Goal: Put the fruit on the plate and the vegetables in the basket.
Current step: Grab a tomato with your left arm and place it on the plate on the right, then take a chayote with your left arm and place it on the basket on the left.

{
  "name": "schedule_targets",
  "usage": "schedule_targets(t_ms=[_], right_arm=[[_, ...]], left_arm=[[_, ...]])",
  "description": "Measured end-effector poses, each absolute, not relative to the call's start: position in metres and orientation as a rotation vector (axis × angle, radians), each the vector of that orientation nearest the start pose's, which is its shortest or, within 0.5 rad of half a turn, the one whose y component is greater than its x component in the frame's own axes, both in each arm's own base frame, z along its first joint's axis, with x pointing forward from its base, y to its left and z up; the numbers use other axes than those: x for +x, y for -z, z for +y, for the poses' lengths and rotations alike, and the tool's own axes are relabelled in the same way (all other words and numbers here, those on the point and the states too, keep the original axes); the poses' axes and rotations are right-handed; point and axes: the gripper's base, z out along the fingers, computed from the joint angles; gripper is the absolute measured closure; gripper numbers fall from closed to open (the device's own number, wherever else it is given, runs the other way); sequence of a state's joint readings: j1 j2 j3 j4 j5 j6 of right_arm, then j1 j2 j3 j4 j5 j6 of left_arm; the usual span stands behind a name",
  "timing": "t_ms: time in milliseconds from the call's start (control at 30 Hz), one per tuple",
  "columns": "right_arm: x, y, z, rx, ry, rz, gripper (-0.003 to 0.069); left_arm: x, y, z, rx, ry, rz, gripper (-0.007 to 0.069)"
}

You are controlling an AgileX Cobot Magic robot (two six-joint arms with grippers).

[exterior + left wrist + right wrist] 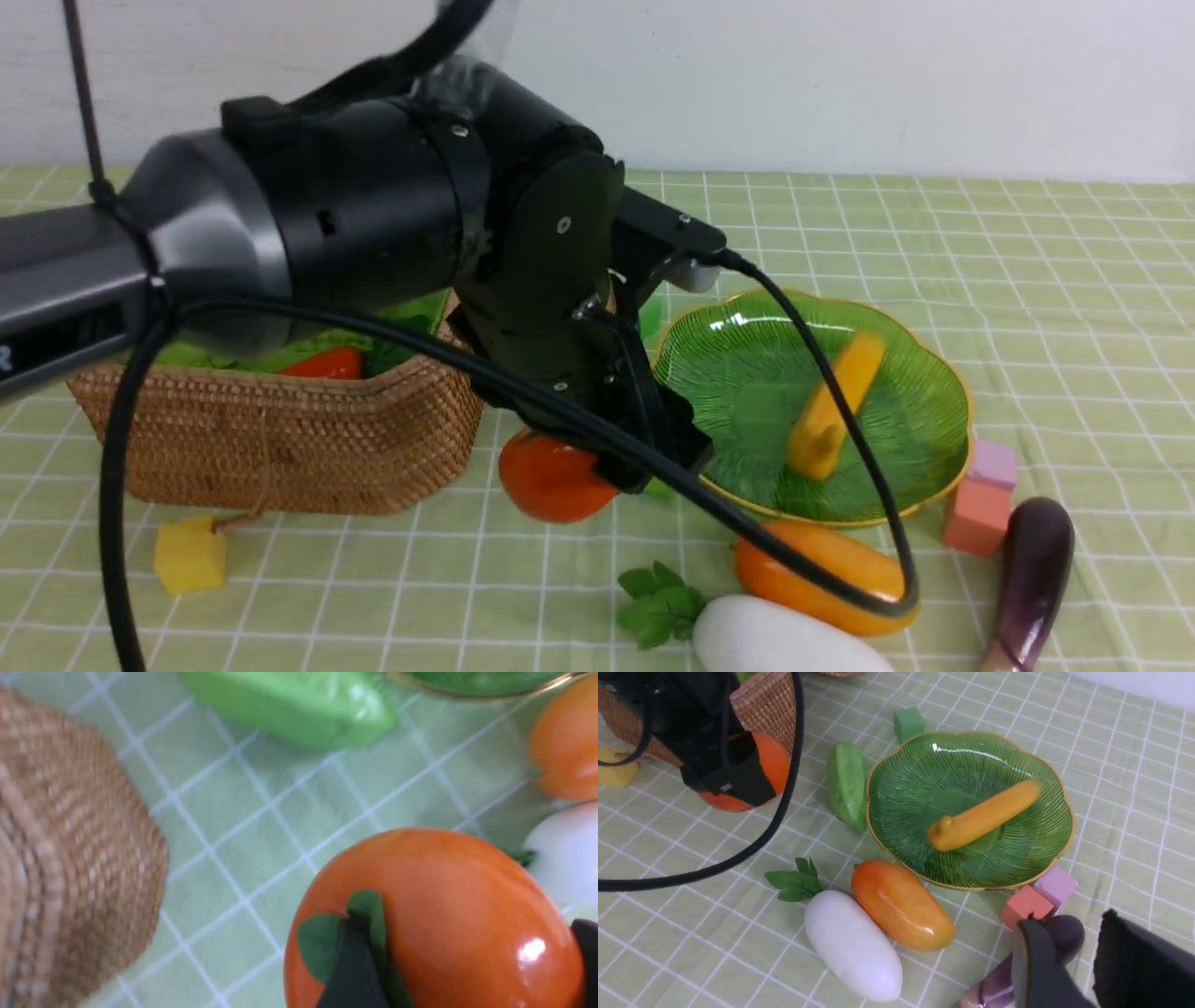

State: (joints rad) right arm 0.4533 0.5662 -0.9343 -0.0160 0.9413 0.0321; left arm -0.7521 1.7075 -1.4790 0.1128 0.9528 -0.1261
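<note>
Orange-red persimmon [546, 481] sits between the widely spread jaws of the left gripper [472, 966], one pad on its leaf cap and the other at its far flank. The grip looks made. The fruit is just in front of the basket [280, 439] corner. Plate [738, 392] lies near, to its right, with the gourd [845, 784] between them along the rim. Banana [831, 411] lies in the dish. Left arm is nearer. Right gripper [1087, 961] hangs narrow and empty over the eggplant [1032, 569]. The persimmon is off the cloth. Front view: the arm hides the gourd.
</note>
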Motion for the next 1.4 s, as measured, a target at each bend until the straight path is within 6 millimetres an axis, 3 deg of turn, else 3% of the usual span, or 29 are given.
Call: schedule_targets(t_ms=[167,300,367,467,600,867,1033,1200,1300,1400], right_arm=[[0.077,-0.401,0.027,-0.376,-0.201,1.944,0.0453],[0.079,-0.405,0.024,-0.295,-0.195,1.913,0.0451],[0.080,-0.405,0.024,-0.273,-0.199,1.910,0.0449],[0.080,-0.405,0.023,-0.252,-0.201,1.920,0.0448],[0.079,-0.402,0.022,-0.248,-0.191,1.956,0.0446],[0.077,-0.396,0.021,-0.246,-0.185,2.026,0.0445],[0.077,-0.396,0.021,-0.256,-0.180,2.024,0.0441],[0.077,-0.397,0.021,-0.261,-0.184,2.015,0.0438],[0.077,-0.398,0.021,-0.261,-0.187,2.007,0.0438],[0.077,-0.398,0.022,-0.261,-0.188,2.006,0.0438]], left_arm=[[0.294,-0.309,-0.270,0.995,0.242,2.244,0.0111],[0.320,-0.297,-0.296,1.000,0.273,2.096,0.0113],[0.330,-0.293,-0.305,0.991,0.281,2.069,0.0114],[0.355,-0.266,-0.327,1.011,0.254,2.057,0.0113],[0.374,-0.247,-0.340,1.065,0.172,2.044,0.0113],[0.385,-0.226,-0.346,1.109,0.108,2.048,0.0107],[0.383,-0.236,-0.344,1.103,0.108,2.050,0.0036],[0.370,-0.272,-0.333,1.071,0.133,2.085,0.0013],[0.357,-0.302,-0.321,1.059,0.138,2.120,0.0054],[0.339,-0.332,-0.305,0.998,0.168,2.199,0.0166]])
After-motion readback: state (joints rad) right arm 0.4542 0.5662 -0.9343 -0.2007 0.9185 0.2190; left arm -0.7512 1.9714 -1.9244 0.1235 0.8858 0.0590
